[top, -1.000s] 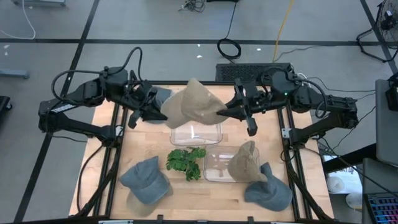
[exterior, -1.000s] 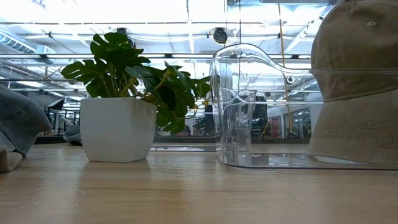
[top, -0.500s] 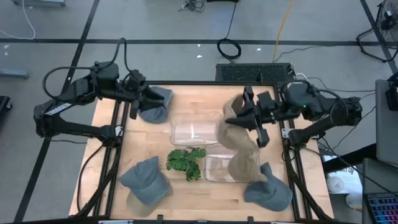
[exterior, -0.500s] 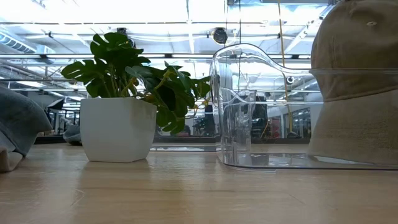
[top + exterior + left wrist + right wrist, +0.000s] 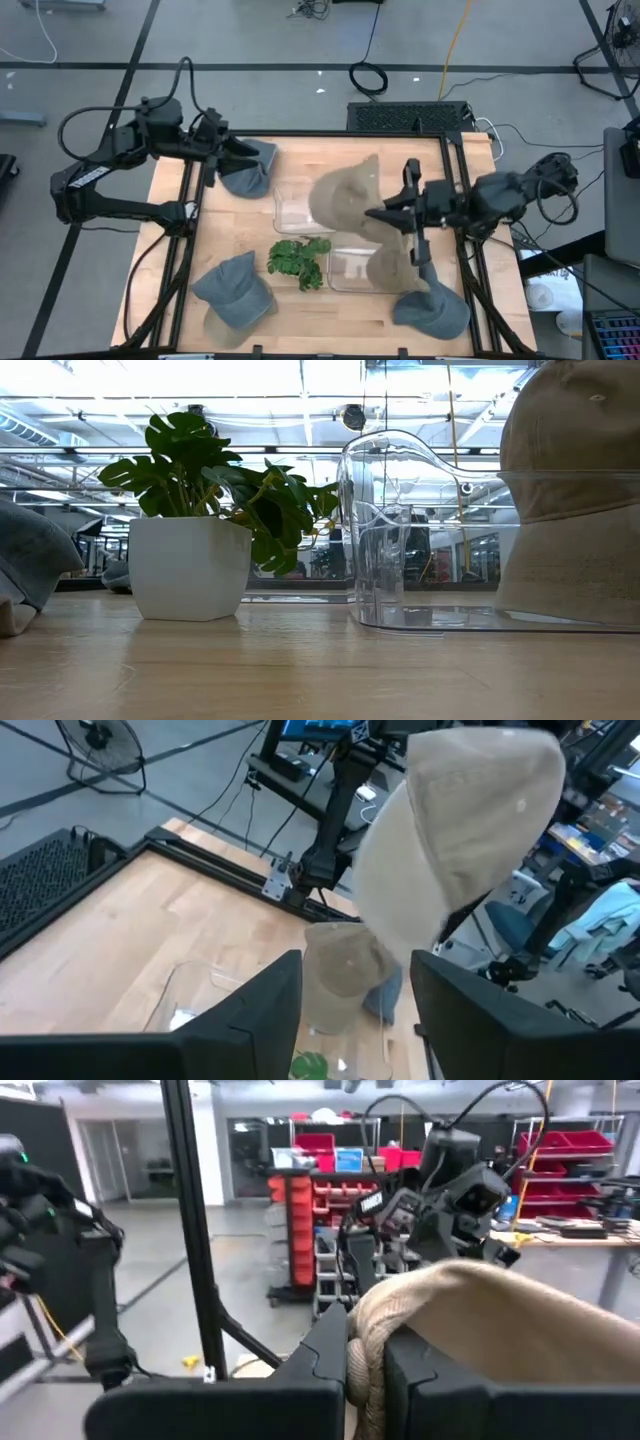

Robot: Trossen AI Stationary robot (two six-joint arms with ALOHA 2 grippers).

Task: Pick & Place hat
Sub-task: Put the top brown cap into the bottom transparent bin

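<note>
A tan hat [image 5: 345, 195] hangs in the air over the clear bins, with my right gripper [image 5: 388, 215] shut on it; it also fills the right wrist view [image 5: 490, 1320] and shows in the left wrist view [image 5: 470, 830]. My left gripper [image 5: 238, 158] stands open and empty [image 5: 355, 1020] above a grey-blue hat [image 5: 255, 175] that lies at the table's far left. A second tan hat [image 5: 392, 268] sits in the near clear bin [image 5: 345, 268] and stands at the right of the low view [image 5: 575, 490]. My right gripper pinches a bunched, rolled edge of the tan hat [image 5: 365, 1342] between its two fingers. The fingers come at it about level from the table's right side. The hat is lifted clear, and its crown [image 5: 340, 190] spreads out from the fingers toward the table's middle.
A potted plant [image 5: 298, 260] stands in the table's middle, in front of the far clear bin [image 5: 300, 212]. A grey hat [image 5: 235, 292] lies near left and another [image 5: 432, 312] near right. Black frame rails [image 5: 190, 230] run along both sides of the table.
My left gripper has come off the tan hat, opened and drawn back toward the table's far left corner. My right gripper has swung toward the table's right and near edges, carrying the hat from over the far bin to over the near right one.
</note>
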